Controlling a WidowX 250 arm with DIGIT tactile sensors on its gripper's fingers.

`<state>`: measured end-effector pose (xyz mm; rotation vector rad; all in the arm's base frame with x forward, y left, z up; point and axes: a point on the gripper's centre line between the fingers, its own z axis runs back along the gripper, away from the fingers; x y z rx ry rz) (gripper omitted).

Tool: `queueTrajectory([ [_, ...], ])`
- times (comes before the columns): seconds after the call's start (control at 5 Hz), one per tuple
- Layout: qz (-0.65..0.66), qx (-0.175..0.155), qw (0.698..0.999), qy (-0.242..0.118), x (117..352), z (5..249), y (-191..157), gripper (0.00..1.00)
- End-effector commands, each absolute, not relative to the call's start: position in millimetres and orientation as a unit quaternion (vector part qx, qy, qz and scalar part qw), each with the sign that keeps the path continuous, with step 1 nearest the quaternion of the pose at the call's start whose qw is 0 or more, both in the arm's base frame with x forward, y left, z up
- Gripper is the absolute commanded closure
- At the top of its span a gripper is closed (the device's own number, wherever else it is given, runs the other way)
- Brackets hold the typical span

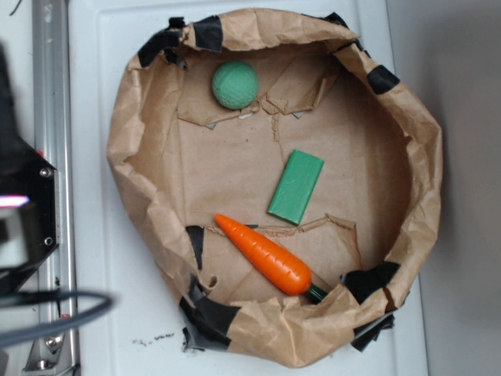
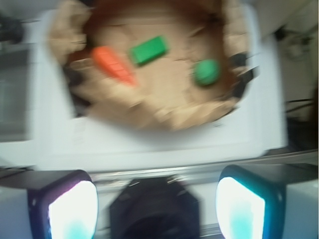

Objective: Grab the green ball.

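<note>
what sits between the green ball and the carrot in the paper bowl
The flat green block lies between the green ball and carrot, touching neither; clearest in the exterior view.

Blurred, the green ball (image 2: 206,72) lies right of what seems a green block (image 2: 148,50) and carrot (image 2: 113,64).

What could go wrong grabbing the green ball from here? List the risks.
1. The green ball is round and lies close to the raised wall of the paper bowl; the jaws could snag the crumpled paper or nudge the ball so it rolls.
2. The green block is a similar colour and could be mistaken for the target.
3. The gripper sits well outside the bowl, jaws apart, and must clear the rim.
</note>
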<state>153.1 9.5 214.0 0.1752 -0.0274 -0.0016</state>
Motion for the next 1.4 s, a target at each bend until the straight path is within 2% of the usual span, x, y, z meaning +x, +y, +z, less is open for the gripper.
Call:
queueTrajectory([
  [0.0, -0.160, 0.157, 0.970, -0.097, 221, 168, 33, 0.00],
  [0.2, -0.232, 0.143, 0.959, -0.081, 241, 136, 36, 0.00],
  [0.4, -0.283, 0.100, 0.953, -0.029, 253, 107, 32, 0.00],
  [0.6, -0.296, 0.082, 0.952, 0.003, 253, 92, 35, 0.00],
  [0.8, -0.310, 0.078, 0.947, 0.018, 247, 77, 34, 0.00],
  [1.2, -0.323, 0.096, 0.941, 0.017, 241, 73, 65, 0.00],
])
